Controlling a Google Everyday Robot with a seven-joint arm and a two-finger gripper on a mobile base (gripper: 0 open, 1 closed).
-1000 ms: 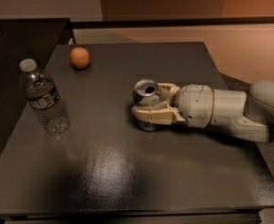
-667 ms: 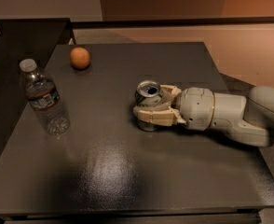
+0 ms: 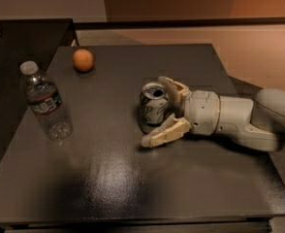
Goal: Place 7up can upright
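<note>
The 7up can stands upright on the dark table, a little right of its middle, silver top with the opening facing up. My gripper reaches in from the right, low over the table, with one finger behind the can and one in front of it. The front fingertip lies spread away from the can's base, so the fingers stand open around the can rather than clamped on it.
A clear plastic water bottle stands upright near the left edge. An orange fruit sits at the back left. The arm's white body stretches over the table's right side. A darker surface adjoins on the left.
The fingers have spread apart from the can, the front one dropping toward the table. The can stays upright in place. The bottle and the fruit have not moved.
</note>
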